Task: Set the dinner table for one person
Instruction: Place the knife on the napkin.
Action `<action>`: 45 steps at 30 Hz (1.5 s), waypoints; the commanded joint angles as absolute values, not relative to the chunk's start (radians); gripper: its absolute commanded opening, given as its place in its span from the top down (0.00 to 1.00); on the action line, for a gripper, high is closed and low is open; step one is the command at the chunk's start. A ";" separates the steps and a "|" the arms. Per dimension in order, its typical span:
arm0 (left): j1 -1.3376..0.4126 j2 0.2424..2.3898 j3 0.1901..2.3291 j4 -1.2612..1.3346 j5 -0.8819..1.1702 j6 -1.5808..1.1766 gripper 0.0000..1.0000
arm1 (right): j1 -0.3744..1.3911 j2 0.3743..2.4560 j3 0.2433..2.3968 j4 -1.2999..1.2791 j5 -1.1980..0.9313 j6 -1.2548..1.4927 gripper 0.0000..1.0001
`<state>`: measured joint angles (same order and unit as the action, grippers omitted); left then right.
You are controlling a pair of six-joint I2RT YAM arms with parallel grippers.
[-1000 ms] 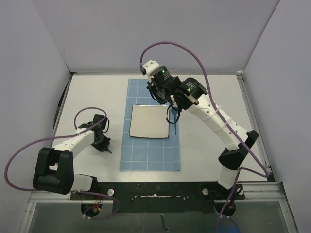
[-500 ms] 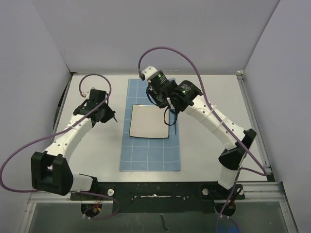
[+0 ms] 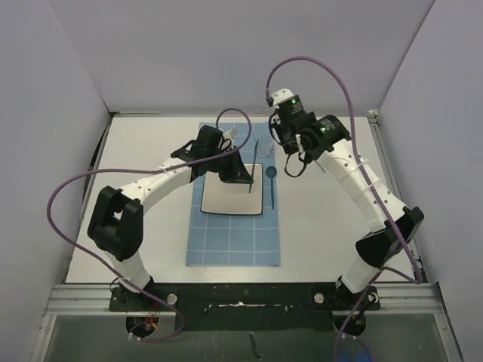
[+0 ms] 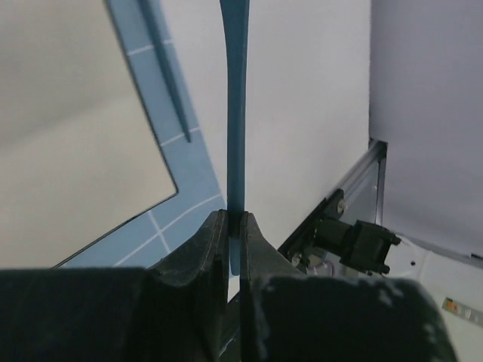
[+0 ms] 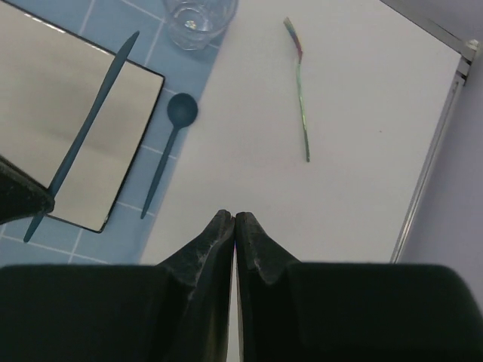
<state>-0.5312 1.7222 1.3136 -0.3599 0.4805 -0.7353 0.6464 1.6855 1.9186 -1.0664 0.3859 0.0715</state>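
Observation:
On the white dinner table (image 3: 151, 249) lies a blue gridded mat (image 3: 234, 245) with a square plate (image 3: 226, 197) on it. My left gripper (image 3: 243, 179) reaches over the plate's right edge, shut on the end of a thin blue knife (image 4: 235, 113), which points away above the mat (image 4: 192, 170). A blue spoon (image 5: 170, 143) lies flat on the mat just right of the plate (image 5: 68, 113). The knife (image 5: 87, 128) hangs over the plate. My right gripper (image 5: 235, 216) is shut and empty, raised above bare table right of the spoon.
A clear glass (image 5: 198, 19) stands on the mat's back right corner. An iridescent fork (image 5: 302, 98) lies on the table right of the glass. Grey walls close in the back and sides. A black rail (image 3: 241, 290) runs along the near edge.
My left arm has swung from the left side of the table across to the plate, carrying the knife. My right arm has pulled back to the right; the spoon now lies on the mat.

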 commanded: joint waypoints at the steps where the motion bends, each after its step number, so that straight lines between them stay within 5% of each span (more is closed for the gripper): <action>1: -0.569 1.758 1.448 -0.305 0.654 -0.644 1.00 | 0.566 1.566 1.894 -1.019 0.359 0.065 0.93; 20: -0.735 1.971 1.378 -0.178 0.396 -0.764 1.00 | 0.513 1.503 1.802 -0.995 0.329 0.071 0.93; 45: -0.748 2.049 1.371 -0.164 0.171 -0.836 1.00 | 0.498 1.498 1.765 -0.994 0.302 0.074 0.93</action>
<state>-0.7437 2.0068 1.3449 -0.2195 0.2050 -0.8104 0.5034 1.5406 1.7599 -1.0359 0.3099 0.0650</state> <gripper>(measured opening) 0.038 0.071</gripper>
